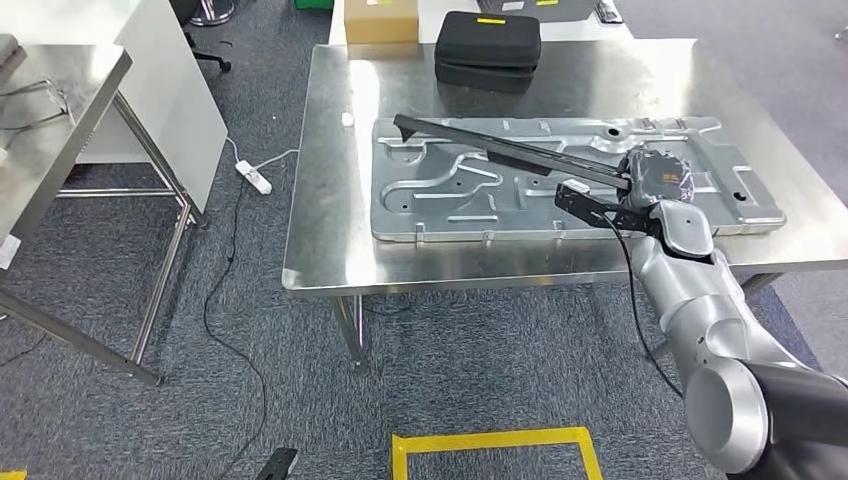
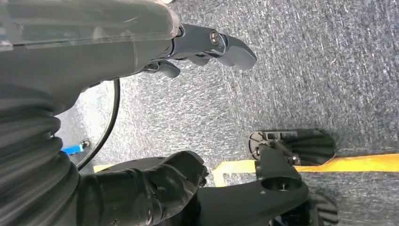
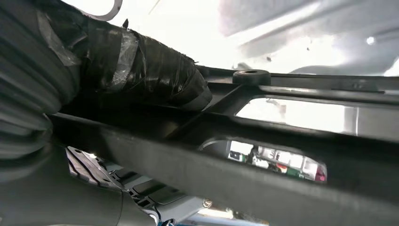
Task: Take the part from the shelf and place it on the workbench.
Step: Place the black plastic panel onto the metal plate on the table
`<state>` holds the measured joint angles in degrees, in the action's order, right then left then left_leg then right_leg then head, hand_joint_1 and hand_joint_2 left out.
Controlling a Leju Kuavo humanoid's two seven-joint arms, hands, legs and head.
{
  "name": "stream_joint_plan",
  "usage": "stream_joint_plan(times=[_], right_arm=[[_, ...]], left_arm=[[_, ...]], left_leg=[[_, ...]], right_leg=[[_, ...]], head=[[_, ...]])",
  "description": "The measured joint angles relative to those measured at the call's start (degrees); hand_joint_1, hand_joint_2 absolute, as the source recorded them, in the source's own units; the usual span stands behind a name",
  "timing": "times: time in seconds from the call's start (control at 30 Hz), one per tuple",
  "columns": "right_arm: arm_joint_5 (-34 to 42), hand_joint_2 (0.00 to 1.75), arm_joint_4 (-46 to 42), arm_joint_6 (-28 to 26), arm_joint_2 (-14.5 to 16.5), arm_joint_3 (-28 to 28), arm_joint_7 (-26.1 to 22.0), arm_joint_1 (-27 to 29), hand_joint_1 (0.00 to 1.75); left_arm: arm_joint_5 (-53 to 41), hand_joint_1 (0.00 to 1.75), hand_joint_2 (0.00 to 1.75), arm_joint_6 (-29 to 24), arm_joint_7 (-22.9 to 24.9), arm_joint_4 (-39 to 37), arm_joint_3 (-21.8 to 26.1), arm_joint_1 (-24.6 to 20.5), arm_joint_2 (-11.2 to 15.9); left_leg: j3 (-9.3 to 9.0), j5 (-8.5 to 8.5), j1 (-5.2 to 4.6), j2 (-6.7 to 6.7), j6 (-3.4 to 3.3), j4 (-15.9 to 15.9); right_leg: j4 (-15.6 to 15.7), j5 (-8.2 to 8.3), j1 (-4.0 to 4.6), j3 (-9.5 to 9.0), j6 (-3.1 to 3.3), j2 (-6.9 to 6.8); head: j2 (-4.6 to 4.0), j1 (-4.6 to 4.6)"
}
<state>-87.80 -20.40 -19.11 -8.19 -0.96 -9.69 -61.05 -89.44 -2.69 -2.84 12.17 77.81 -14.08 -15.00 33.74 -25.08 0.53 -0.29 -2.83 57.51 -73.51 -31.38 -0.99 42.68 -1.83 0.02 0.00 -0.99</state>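
The part point(image 1: 500, 148) is a long black bar with a forked end. My right hand point(image 1: 655, 178) grips it at that end and holds it over the stamped metal panel point(image 1: 450, 190) lying on the steel workbench point(image 1: 330, 230). The bar's far tip reaches toward the panel's back left corner. Up close in the right wrist view, the black part point(image 3: 263, 155) crosses the picture under my taped thumb point(image 3: 150, 70). My left hand point(image 2: 188, 47) hangs over the grey carpet, its fingers apart and holding nothing.
A black zip case point(image 1: 488, 48) and a cardboard box point(image 1: 380, 20) stand at the workbench's back edge. Another steel table point(image 1: 60, 110) is at the left, with a white power strip point(image 1: 253, 177) and cable on the carpet. Yellow tape point(image 1: 495, 440) marks the floor.
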Motion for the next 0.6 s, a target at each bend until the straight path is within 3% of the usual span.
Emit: stream_joint_plan(times=[0.03, 0.07, 0.13, 0.2, 0.27, 0.37, 0.43, 0.5, 0.53, 0.57, 0.6], right_arm=[[0.0, 1.75, 0.01, -0.02, -0.03, 0.0, 0.08, 0.29, 1.75], [0.0, 1.75, 0.01, -0.03, -0.08, 0.0, 0.14, 0.49, 1.75], [0.0, 1.75, 0.01, -0.1, -0.19, 0.0, 0.18, 0.61, 1.75], [0.0, 1.75, 0.03, -0.27, -0.27, 0.0, 0.15, 0.52, 1.75], [0.0, 1.75, 0.07, -0.4, -0.3, 0.0, 0.21, 0.45, 1.75], [-0.05, 1.75, -0.01, -0.41, -0.37, 0.0, 0.52, 0.34, 1.75], [-0.14, 1.75, -0.03, -0.39, -0.38, 0.0, 0.69, 0.24, 1.75], [-0.19, 1.75, 0.05, -0.38, -0.38, 0.0, 0.83, 0.35, 1.75], [-0.23, 1.75, 0.1, -0.39, -0.38, 0.0, 0.89, 0.48, 1.75], [-0.34, 1.75, 0.15, -0.41, -0.38, 0.0, 0.94, 0.6, 1.75], [-0.51, 1.75, 0.18, -0.45, -0.38, 0.0, 0.95, 0.69, 1.75]], left_arm=[[0.01, 0.0, 1.75, 0.1, -0.13, 0.0, 0.0, 0.05, 0.01], [0.01, 0.0, 1.75, 0.24, -0.27, 0.0, 0.0, 0.1, 0.01], [0.03, 0.0, 1.75, 0.5, -0.56, 0.0, 0.0, 0.16, -0.02], [0.13, 0.0, 1.75, 0.75, -0.65, 0.0, 0.0, 0.07, -0.06], [0.22, 0.0, 1.75, 0.86, -0.39, 0.0, -0.01, -0.04, -0.08], [0.22, 0.0, 1.75, 1.01, 0.05, 0.0, -0.13, 0.02, -0.04], [0.22, 0.0, 1.75, 1.07, 0.21, 0.0, -0.22, 0.1, -0.04], [0.16, 0.0, 1.75, 1.06, 0.32, 0.0, -0.31, 0.36, -0.04], [0.13, 0.0, 1.75, 1.04, 0.37, 0.0, -0.33, 0.56, -0.04], [0.1, 0.0, 1.75, 0.99, 0.37, 0.0, -0.34, 0.68, -0.04], [0.13, 0.0, 1.75, 0.9, 0.36, 0.0, -0.35, 0.73, -0.03]], left_leg=[[-0.15, -0.27, -0.01, -0.09, -0.02, 0.14], [-0.36, -0.59, -0.01, -0.17, 0.03, 0.33], [-0.93, -1.44, 0.0, -0.27, 0.29, 0.78], [-1.11, -2.12, -0.17, -0.3, 0.77, 1.2], [-1.0, -2.59, -0.32, -0.24, 1.39, 1.11], [-0.95, -4.01, -0.45, 0.18, 2.38, 1.99], [1.83, -5.92, -0.34, 0.29, 2.65, 7.63], [7.0, -7.93, -0.25, 0.26, 2.73, 15.63], [9.09, -7.82, -0.24, 0.27, 2.75, 18.11], [10.18, -6.53, -0.25, 0.27, 2.7, 18.42], [10.11, -3.83, -0.29, 0.26, 2.54, 16.22]], right_leg=[[-1.31, 0.45, -0.03, 1.19, -0.07, 0.0], [-0.39, 2.02, -0.07, 1.26, -0.05, -0.01], [6.37, 6.62, -0.09, -1.25, 0.25, -0.01], [12.13, 8.71, 0.27, -3.89, 0.79, -0.01], [13.62, 7.91, 0.63, -4.64, 1.4, 0.04], [14.61, 6.76, 0.22, -5.89, 2.45, 0.19], [15.06, 6.1, 0.16, -7.25, 3.06, 0.12], [15.0, 5.27, 0.34, -8.55, 3.37, 0.02], [14.92, 4.83, 0.41, -9.28, 3.42, 0.01], [14.84, 4.36, 0.46, -10.07, 3.42, 0.05], [14.76, 3.82, 0.51, -10.97, 3.39, 0.14]], head=[[0.0, 0.0], [0.0, 0.0], [0.0, 0.01], [0.0, 0.05], [0.0, 0.08], [0.0, -0.04], [0.0, -0.13], [0.0, -0.17], [0.0, -0.18], [0.0, -0.18], [0.0, -0.19]])
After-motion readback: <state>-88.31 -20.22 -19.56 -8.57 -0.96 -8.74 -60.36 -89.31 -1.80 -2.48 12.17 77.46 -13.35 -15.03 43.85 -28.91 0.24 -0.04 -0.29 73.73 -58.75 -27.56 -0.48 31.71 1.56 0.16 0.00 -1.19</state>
